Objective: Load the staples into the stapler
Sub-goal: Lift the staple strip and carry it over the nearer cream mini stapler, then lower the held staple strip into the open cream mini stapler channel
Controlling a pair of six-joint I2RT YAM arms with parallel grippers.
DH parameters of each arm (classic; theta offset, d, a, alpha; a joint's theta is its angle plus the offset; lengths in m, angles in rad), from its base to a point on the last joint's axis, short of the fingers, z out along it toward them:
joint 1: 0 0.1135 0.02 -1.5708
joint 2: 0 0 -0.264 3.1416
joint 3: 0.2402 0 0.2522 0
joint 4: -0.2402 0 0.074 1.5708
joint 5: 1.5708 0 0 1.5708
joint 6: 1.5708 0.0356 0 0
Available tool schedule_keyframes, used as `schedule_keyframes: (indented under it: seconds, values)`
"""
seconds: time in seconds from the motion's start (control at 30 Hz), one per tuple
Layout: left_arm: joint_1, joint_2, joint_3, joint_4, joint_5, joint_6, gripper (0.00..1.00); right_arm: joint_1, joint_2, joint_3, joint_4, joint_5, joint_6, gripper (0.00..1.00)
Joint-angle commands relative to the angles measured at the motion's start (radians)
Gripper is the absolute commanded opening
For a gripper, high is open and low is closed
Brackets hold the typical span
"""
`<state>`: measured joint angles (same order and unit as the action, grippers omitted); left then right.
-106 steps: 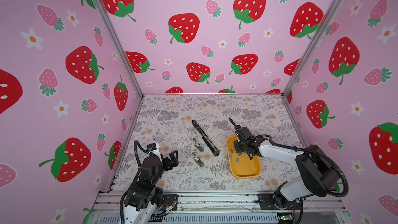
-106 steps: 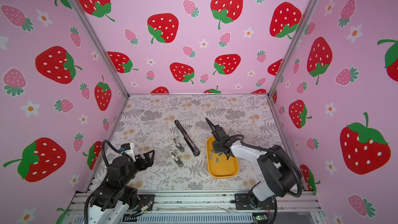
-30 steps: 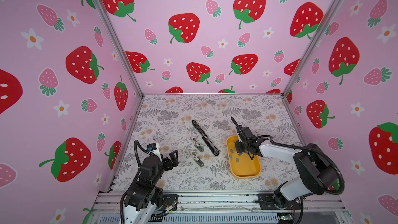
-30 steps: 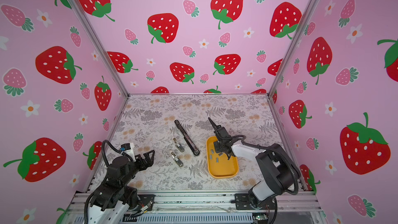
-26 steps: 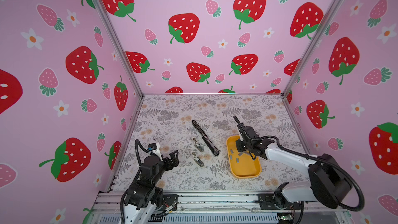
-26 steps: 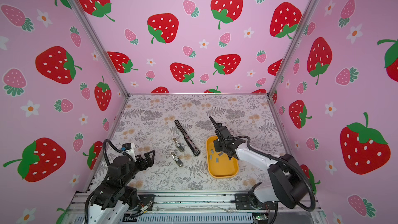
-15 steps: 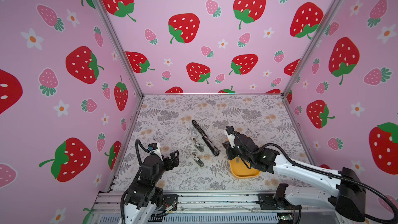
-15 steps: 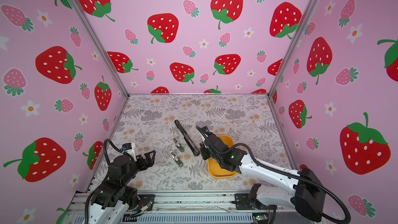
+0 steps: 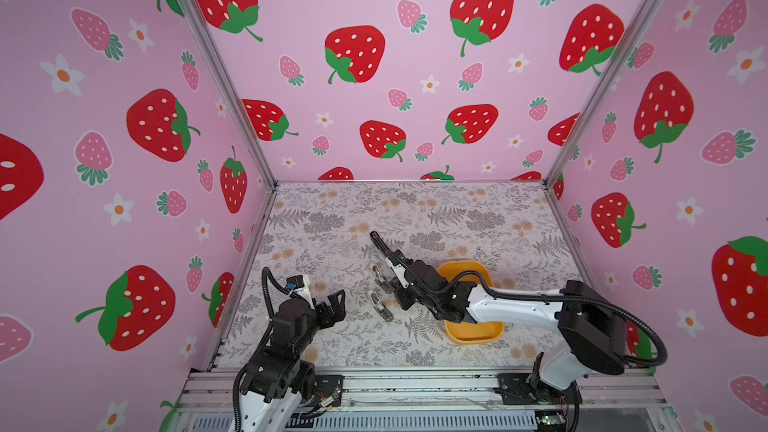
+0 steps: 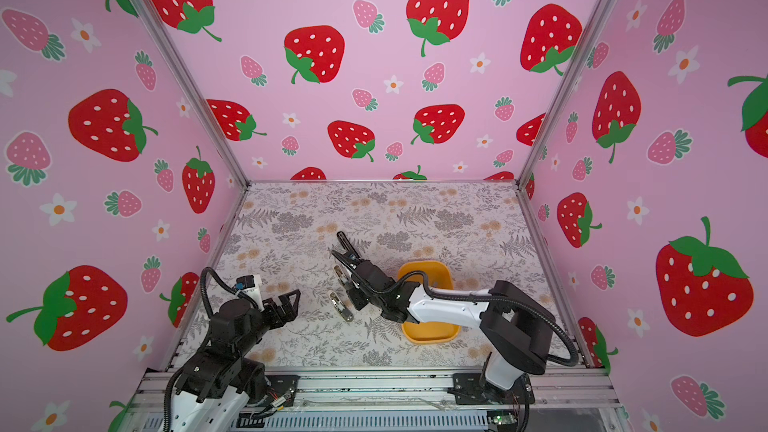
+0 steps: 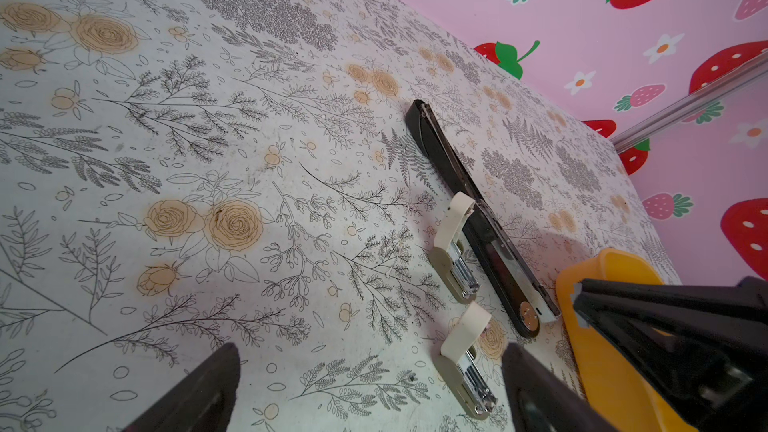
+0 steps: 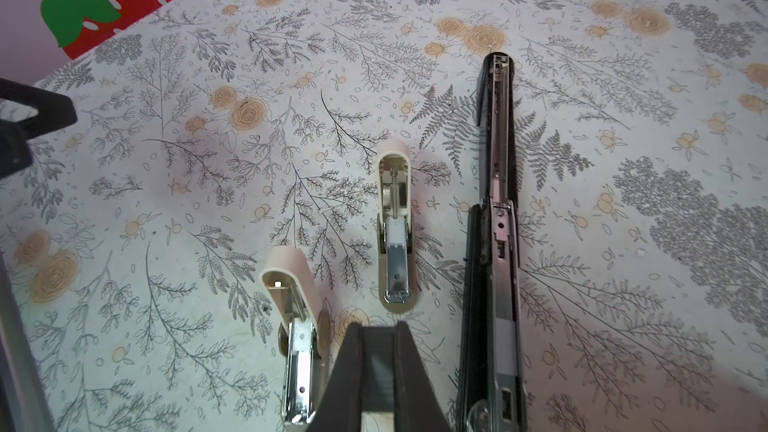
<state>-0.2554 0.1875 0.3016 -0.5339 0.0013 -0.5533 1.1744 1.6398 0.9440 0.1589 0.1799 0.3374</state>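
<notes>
Right wrist view, count: one long slim black stapler (image 12: 494, 243), lying opened flat; two small cream-topped staplers (image 12: 395, 234).
Right gripper (image 12: 377, 326): clamped on one grey metal staple strip (image 12: 378, 371), beside black stapler.
Left gripper (image 9: 336, 303): jaws wide, empty.
Hidden: orange plastic tray (image 9: 473, 336) contents, behind right arm.

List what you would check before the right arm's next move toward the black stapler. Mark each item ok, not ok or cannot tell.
1. The right tool is shut on the staples: ok. A grey piece shows in its grip in the right wrist view.
2. The stapler lies opened flat with its metal channel facing up: ok.
3. The right tool is lined up over that channel: not ok. It is off to one side, between the stapler and a small white-topped stapler.
4. The channel is free of old staples: cannot tell.
5. The left tool is open and out of the way: ok. It hangs well apart from the stapler.
</notes>
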Motion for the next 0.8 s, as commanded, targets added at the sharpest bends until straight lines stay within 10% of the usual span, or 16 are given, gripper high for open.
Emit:
schedule_keyframes:
  seconds: [0.0, 0.77]
  values:
    - [-0.005, 0.002, -0.010, 0.013, -0.004, 0.002, 0.99, 0.004, 0.050, 0.057, 0.049, -0.017, -0.034, 0.11]
    - [-0.004, 0.031, -0.008, 0.022, -0.012, 0.000, 1.00, -0.088, 0.239, 0.122, 0.131, -0.148, -0.061, 0.12]
